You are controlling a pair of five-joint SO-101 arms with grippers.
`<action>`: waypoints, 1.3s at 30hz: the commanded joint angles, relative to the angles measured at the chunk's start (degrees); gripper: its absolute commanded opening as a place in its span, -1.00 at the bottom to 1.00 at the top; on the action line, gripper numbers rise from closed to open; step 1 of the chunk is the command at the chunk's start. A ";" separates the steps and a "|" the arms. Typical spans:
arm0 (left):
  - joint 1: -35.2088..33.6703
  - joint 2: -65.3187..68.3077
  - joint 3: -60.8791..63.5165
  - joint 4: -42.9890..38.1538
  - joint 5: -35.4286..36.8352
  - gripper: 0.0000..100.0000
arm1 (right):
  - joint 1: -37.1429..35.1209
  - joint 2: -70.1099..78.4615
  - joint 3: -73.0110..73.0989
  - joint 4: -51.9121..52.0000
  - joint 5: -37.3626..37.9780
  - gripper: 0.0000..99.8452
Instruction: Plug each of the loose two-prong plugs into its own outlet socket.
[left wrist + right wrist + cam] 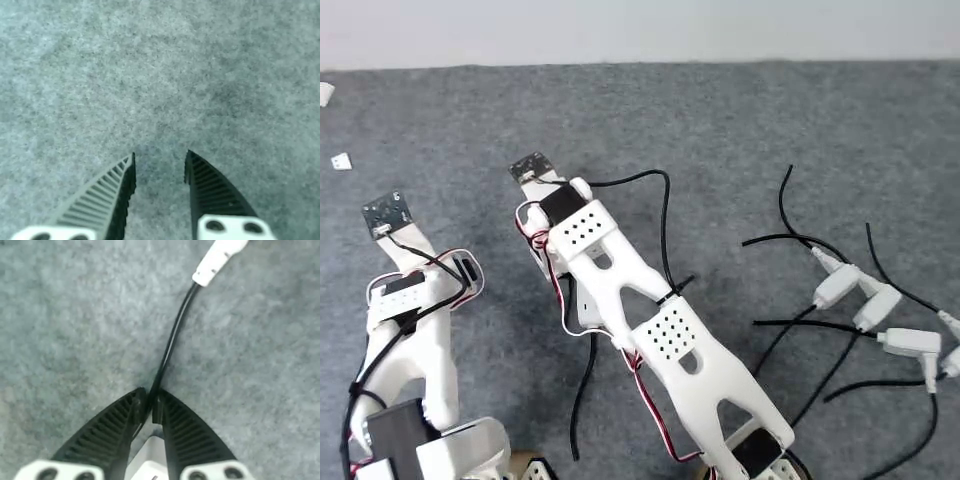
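Note:
Several white plugs and sockets on black cables lie at the right of the grey carpet: one pair [835, 285], [875, 305] and several other pieces. My right gripper [150, 392] is shut on a thin black cable [172, 337]. That cable runs to a white connector end [220, 255], and a white body [147, 465] shows between the bases of the fingers. The right arm [620, 290] stretches across the middle of the table, with a black cable [582, 390] trailing from beneath it. My left gripper [160, 156] stands open over bare carpet, nothing between its fingers.
The left arm [410, 330] stands at the near left. Two small white scraps [340, 160], [325, 93] lie at the far left. Loose black cables [790, 330] sprawl between the right arm and the white plugs. A pale wall [640, 30] borders the far edge.

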 commanded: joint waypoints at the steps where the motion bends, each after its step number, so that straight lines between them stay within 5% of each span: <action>1: -0.18 -0.18 -2.51 -0.79 -0.44 -0.70 | -1.54 -2.86 0.79 2.59 0.97 -0.98; 11: -0.18 -0.09 -2.51 -1.05 -0.44 -0.70 | -1.10 -29.23 13.27 2.77 6.42 -0.98; 28: -0.18 0.00 -2.51 -2.73 -0.53 -0.70 | 11.74 -80.75 54.68 2.59 15.65 -0.98; 33: -0.18 0.00 -2.51 -2.73 -0.53 -0.70 | 12.00 -84.97 68.92 -0.04 17.93 -0.98; 39: -0.18 0.00 -2.51 -2.64 -0.53 -0.70 | 12.18 -80.13 87.91 -15.52 17.67 -0.91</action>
